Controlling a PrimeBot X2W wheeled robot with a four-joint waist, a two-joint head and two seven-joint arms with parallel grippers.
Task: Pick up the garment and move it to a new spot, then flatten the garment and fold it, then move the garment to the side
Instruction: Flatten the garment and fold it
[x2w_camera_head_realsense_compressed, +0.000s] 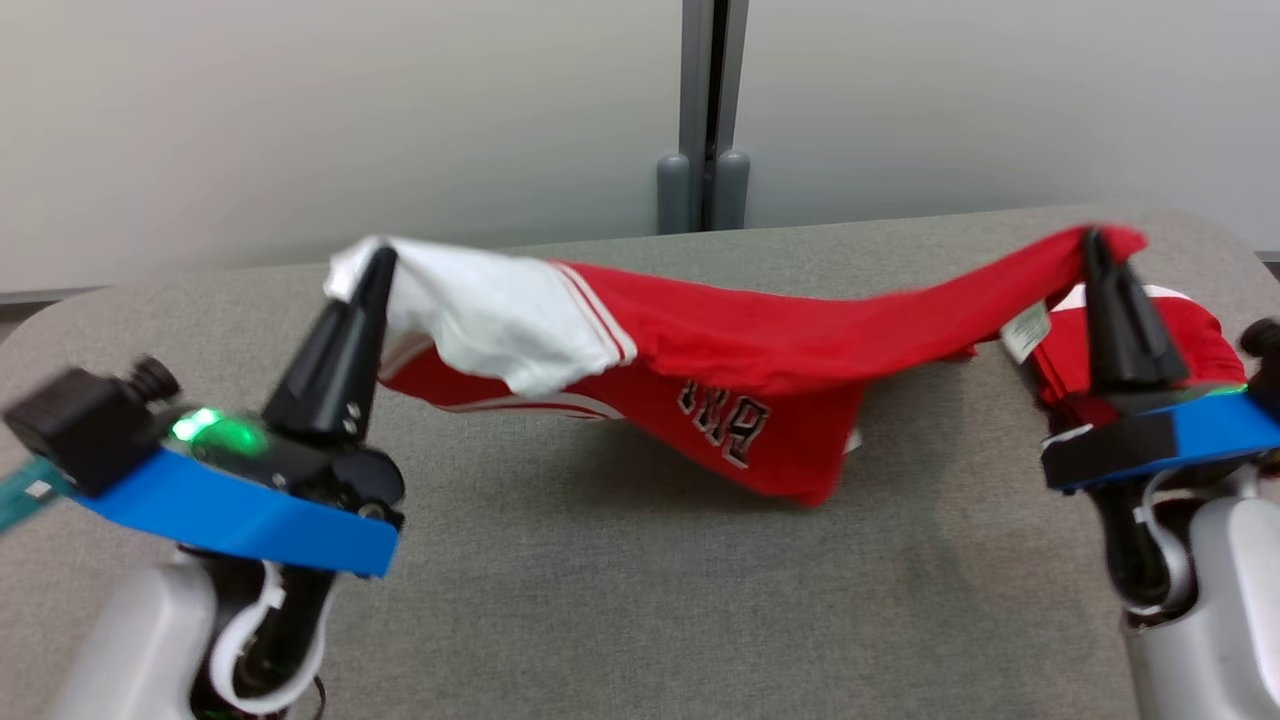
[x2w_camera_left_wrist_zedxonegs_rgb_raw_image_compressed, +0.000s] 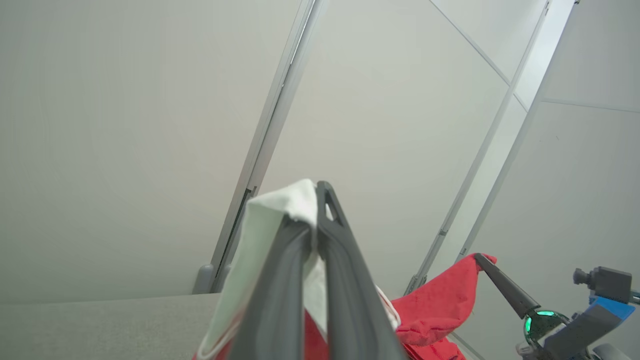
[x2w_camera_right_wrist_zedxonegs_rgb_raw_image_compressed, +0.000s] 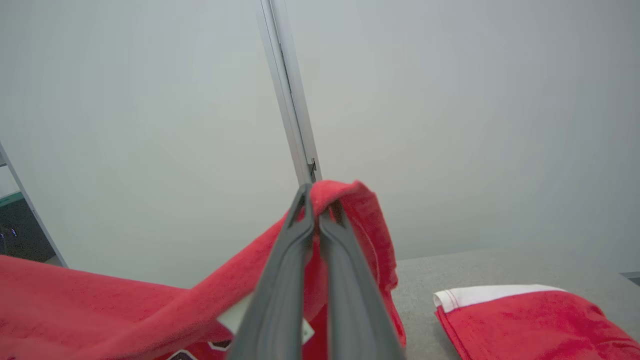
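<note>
A red garment (x2w_camera_head_realsense_compressed: 760, 350) with a white sleeve and dark lettering hangs stretched between both grippers above the grey table (x2w_camera_head_realsense_compressed: 620, 600). Its lower middle hangs above the tabletop. My left gripper (x2w_camera_head_realsense_compressed: 378, 262) is shut on the white sleeve end at the left. In the left wrist view the left gripper (x2w_camera_left_wrist_zedxonegs_rgb_raw_image_compressed: 317, 192) pinches white cloth (x2w_camera_left_wrist_zedxonegs_rgb_raw_image_compressed: 270, 225) at its tips. My right gripper (x2w_camera_head_realsense_compressed: 1093, 242) is shut on the red end at the right. The right wrist view shows the right gripper (x2w_camera_right_wrist_zedxonegs_rgb_raw_image_compressed: 315, 197) with the red fabric (x2w_camera_right_wrist_zedxonegs_rgb_raw_image_compressed: 360, 205) draped over its tips.
A second red piece with a white band (x2w_camera_right_wrist_zedxonegs_rgb_raw_image_compressed: 520, 320) lies folded on the table at the far right, just behind my right gripper (x2w_camera_head_realsense_compressed: 1190, 330). A pale wall with a grey post (x2w_camera_head_realsense_compressed: 705, 110) stands behind the table's far edge.
</note>
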